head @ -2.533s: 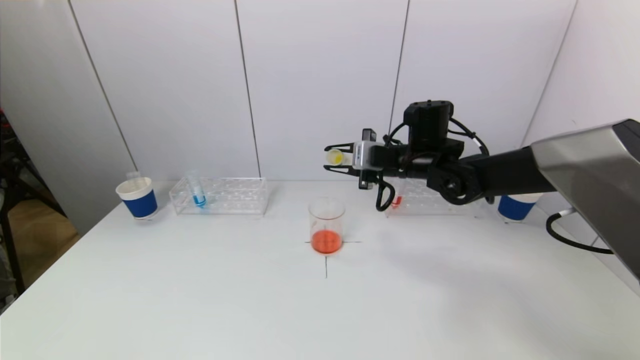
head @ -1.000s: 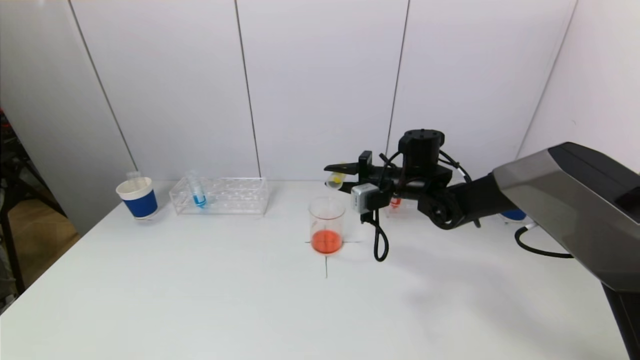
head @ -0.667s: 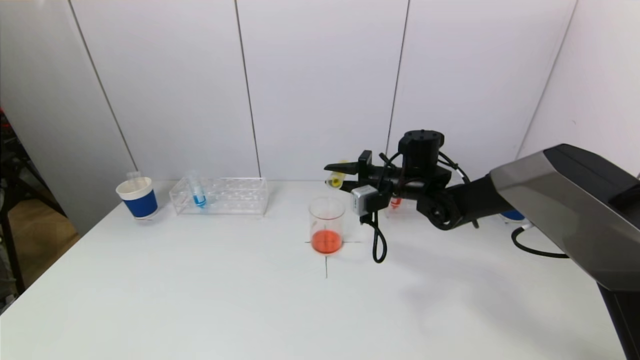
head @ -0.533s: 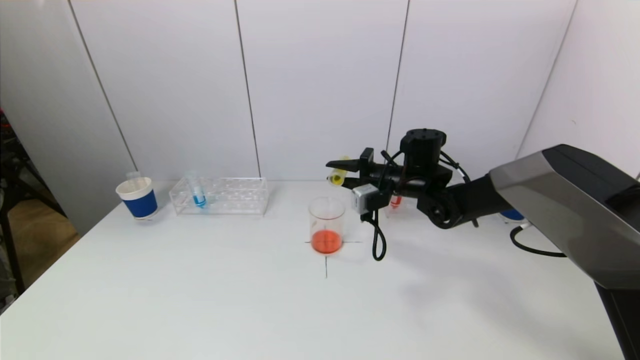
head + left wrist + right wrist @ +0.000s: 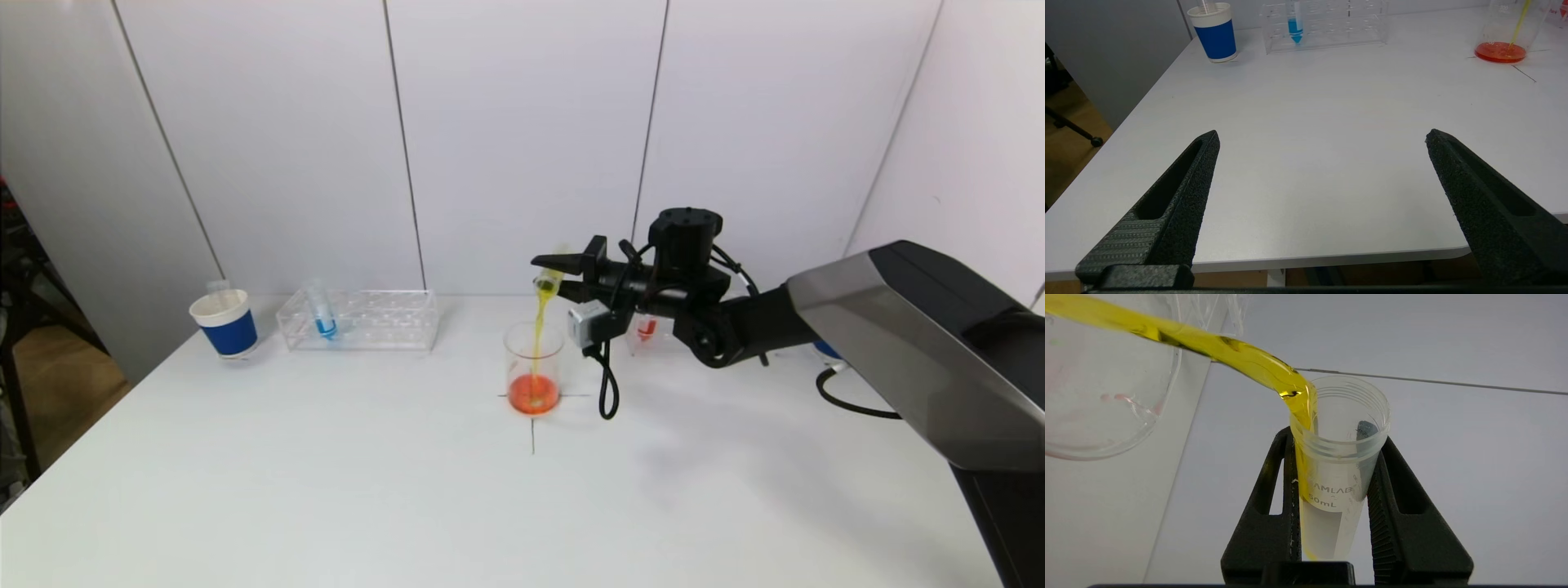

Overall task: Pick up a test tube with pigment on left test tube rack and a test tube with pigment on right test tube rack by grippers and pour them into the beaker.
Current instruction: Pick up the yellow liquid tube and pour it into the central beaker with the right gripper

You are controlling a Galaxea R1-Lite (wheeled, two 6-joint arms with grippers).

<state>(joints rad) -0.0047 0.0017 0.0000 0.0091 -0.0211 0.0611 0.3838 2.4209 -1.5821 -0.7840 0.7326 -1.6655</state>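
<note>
A white table stood before a wall of pale grey panels divided by thin vertical seams. A paper cup with a blue band sat near the table's far left corner, a clear tube standing in it. A second blue-banded cup was only partly visible at the far right. A thin black cross was marked at the table's centre, and a black cable hung from the right arm.
</note>
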